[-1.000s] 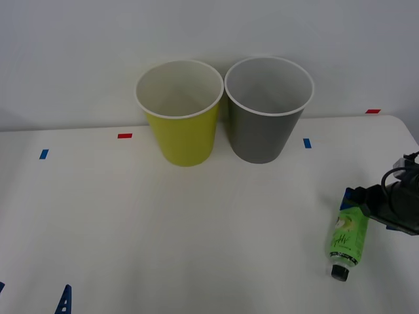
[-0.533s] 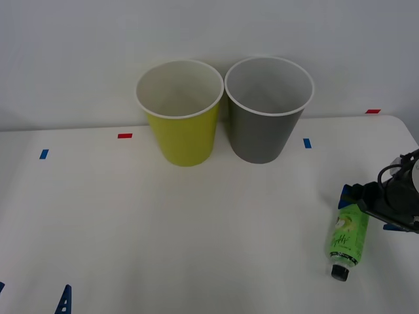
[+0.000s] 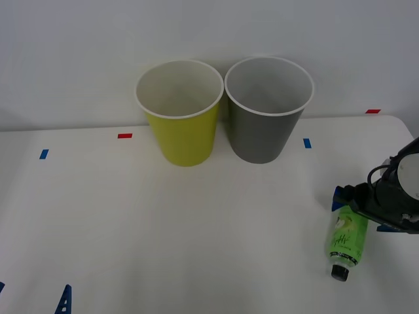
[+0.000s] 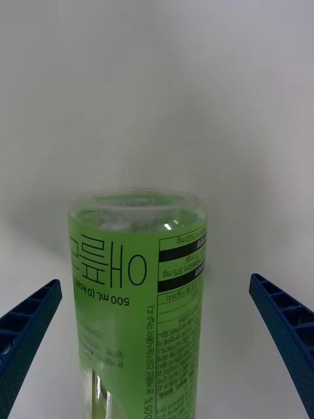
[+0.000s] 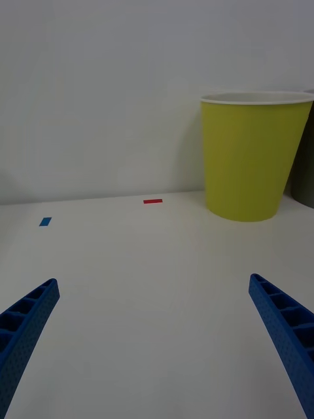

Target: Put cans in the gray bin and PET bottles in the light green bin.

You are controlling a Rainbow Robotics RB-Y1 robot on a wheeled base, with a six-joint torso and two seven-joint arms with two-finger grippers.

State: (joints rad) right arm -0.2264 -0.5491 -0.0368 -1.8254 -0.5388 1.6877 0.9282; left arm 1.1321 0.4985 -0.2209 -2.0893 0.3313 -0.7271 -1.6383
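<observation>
Green-labelled, the PET bottle (image 4: 140, 308) lay between my right gripper's (image 3: 359, 210) spread fingers (image 4: 282, 327), ungrasped; my left gripper (image 5: 157, 347) idled open, light green bin (image 5: 252, 157) ahead.

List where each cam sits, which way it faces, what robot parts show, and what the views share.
Front: above the arms, looking down at the table; right pincer at green-labelled PET bottle.
Right wrist: open blue fingers flank the bottle.
Left wrist: open left pincer low, facing the light green bin.
Shared: bottle; light green bin beside gray bin.
</observation>
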